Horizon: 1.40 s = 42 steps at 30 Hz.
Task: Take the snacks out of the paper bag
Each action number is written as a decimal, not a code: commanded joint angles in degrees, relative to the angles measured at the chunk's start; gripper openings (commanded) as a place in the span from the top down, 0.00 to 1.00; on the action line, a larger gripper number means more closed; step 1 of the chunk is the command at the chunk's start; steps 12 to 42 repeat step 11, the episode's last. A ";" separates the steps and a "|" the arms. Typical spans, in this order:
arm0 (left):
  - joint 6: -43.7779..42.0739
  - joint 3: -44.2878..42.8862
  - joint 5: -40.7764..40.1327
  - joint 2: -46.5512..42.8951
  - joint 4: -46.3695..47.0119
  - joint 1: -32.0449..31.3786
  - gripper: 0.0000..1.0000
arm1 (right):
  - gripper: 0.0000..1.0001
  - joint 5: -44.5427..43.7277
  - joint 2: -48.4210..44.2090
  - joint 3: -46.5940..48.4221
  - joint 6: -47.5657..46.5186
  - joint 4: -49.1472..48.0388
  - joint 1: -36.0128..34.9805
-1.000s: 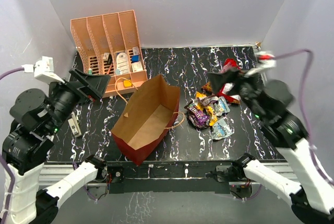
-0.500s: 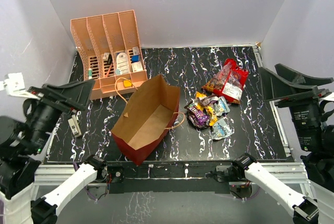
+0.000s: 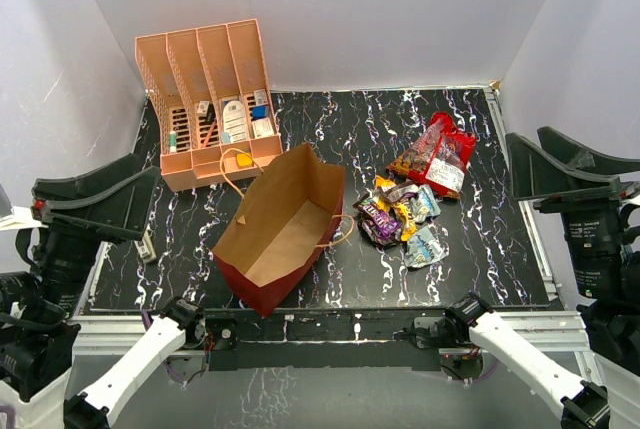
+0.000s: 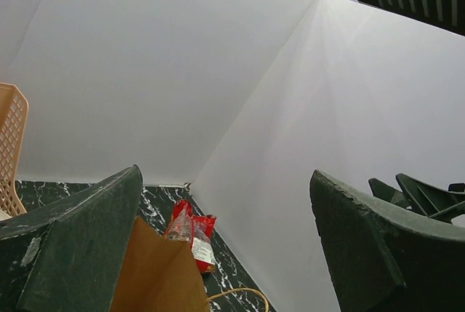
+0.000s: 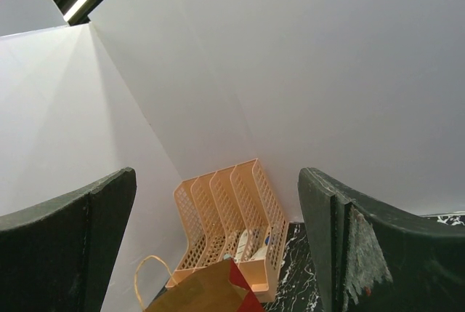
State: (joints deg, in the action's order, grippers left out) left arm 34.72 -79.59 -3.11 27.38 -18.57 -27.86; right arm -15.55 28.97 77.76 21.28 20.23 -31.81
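1. Top view: the paper bag (image 3: 285,224) sits left of centre on the black marbled table (image 3: 330,129), its mouth gaping and its brown inside showing. The small shiny packets (image 3: 400,214) lie heaped just to its right, outside it. The large red-and-clear sweets bag (image 3: 437,156) lies behind them, toward the far right corner. A peach rack (image 3: 210,99) stands at the back left. The left gripper (image 3: 148,194) hangs over the table's left edge and the right gripper (image 3: 527,139) over its right edge, both well apart from the bag.
2. Left wrist: the left gripper (image 4: 224,174) has its fingers spread wide with nothing between them (only wall behind). Below are the paper bag's edge (image 4: 156,276) and the sweets bag (image 4: 192,228).
3. Right wrist: the right gripper (image 5: 216,174) is likewise spread wide and holds nothing. The rack (image 5: 225,210) and the paper bag's top (image 5: 207,294) show below.
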 commanded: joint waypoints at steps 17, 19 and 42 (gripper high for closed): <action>-1.68 4.10 -0.21 0.50 6.10 0.17 0.02 | 0.02 -0.09 4.49 1.67 -3.75 -1.97 0.10; -1.68 4.10 -0.21 0.50 6.10 0.17 0.02 | 0.02 -0.09 4.49 1.67 -3.75 -1.97 0.10; -1.68 4.10 -0.21 0.50 6.10 0.17 0.02 | 0.02 -0.09 4.49 1.67 -3.75 -1.97 0.10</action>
